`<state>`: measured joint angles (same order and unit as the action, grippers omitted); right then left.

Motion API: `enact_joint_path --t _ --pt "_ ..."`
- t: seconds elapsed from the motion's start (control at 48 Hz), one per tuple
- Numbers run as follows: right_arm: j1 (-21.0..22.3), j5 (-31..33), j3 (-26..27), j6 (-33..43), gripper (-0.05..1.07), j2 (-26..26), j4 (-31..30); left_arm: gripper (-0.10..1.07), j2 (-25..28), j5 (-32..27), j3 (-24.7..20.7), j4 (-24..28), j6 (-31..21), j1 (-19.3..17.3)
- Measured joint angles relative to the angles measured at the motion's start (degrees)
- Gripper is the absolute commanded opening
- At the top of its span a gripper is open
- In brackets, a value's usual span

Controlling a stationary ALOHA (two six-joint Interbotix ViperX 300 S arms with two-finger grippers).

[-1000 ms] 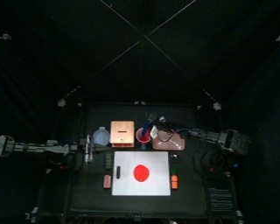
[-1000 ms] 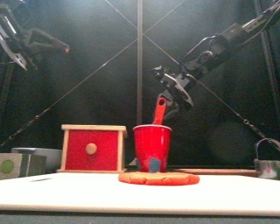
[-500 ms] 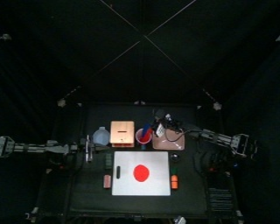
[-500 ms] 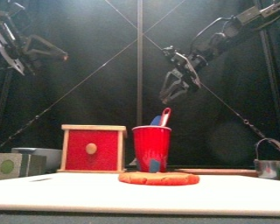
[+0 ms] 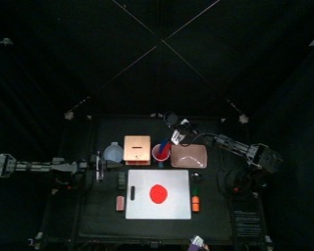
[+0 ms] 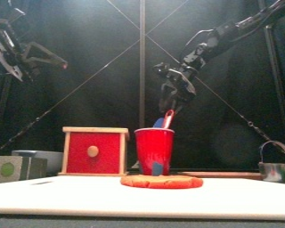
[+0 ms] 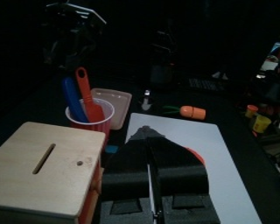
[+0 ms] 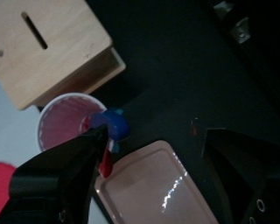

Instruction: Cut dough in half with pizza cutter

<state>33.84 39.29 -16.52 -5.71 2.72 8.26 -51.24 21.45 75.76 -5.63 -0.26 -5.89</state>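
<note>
Over on the left side, the left gripper (image 7: 149, 175) hangs high above the table with its jaws pressed together, holding nothing. Next along, near the table's back, sits a light wooden box with a red front (image 6: 93, 150), and right beside it a small red plastic cup (image 6: 155, 151) with a blue-handled and a red-handled tool (image 7: 81, 86) standing in it. Can't tell for sure if either is the pizza cutter. In front of the cup, the flat round bright red dough (image 5: 157, 192) lies in the middle of the white square board (image 5: 136, 209), uncut. Up above the cup, the right gripper (image 6: 173, 92) hovers with its jaws spread wide, empty.
</note>
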Motion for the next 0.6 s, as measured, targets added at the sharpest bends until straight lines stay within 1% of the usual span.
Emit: enact_joint_path --t 0.062,0.167,0.292,0.458,0.604 --pt "0.4 3.2 1.9 -2.7 1.02 -1.5 2.6 0.02 0.0 0.0 0.2 0.0 0.1 -0.1" --pt "1.8 9.1 6.0 -9.2 1.02 -4.4 9.2 0.02 0.0 0.0 0.2 0.0 0.1 -0.5" --pt "4.7 13.0 9.5 -13.3 1.02 -7.2 14.9 0.02 0.1 0.0 0.2 0.0 0.0 -0.9" --pt "7.4 16.1 12.0 -14.9 1.02 -9.1 15.4 0.02 0.1 0.0 0.2 -0.9 0.0 -0.9" --pt "7.9 19.0 12.1 -15.1 1.02 -10.8 16.0 0.02 0.0 0.0 0.3 -1.6 -0.1 -0.9"
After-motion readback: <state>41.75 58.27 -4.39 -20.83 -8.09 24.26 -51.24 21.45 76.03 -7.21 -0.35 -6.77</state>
